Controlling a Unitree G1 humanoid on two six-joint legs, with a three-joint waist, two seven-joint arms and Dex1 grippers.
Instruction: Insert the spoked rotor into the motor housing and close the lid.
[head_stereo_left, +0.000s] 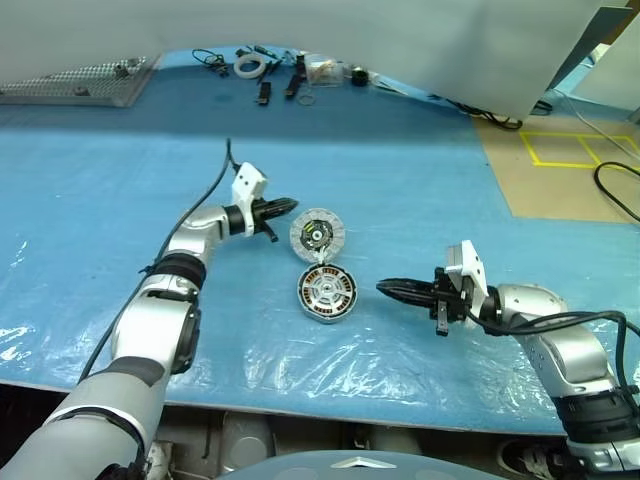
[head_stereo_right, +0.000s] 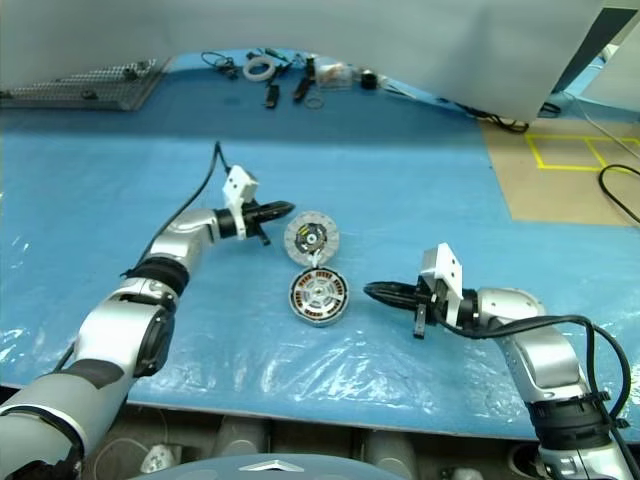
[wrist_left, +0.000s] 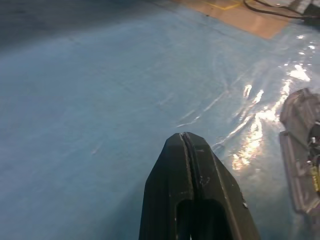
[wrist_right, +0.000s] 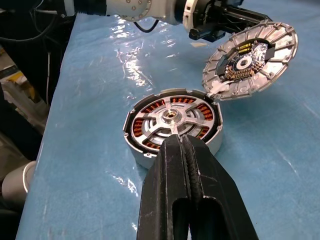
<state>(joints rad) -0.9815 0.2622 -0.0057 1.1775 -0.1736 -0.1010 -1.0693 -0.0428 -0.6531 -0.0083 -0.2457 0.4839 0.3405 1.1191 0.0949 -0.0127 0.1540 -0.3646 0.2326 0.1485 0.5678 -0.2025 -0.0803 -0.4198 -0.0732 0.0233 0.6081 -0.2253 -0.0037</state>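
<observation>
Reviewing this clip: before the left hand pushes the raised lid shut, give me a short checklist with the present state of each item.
1. Rotor seated inside the housing: ok, copper windings sit below the rim.
2. Lid ready to close: ok, it stands tilted open, hinged at the housing's far edge, inner face showing.
3. Left hand placed behind the lid: not yet, shut fingers point past it; contact cannot tell.
4. Right hand clear of the lid's path: ok, shut and off to the housing's side, apart from it.
5. Nothing lying on the rotor: ok.
6. Housing braced against sliding: not ok, nothing holds it on the blue sheet.
</observation>
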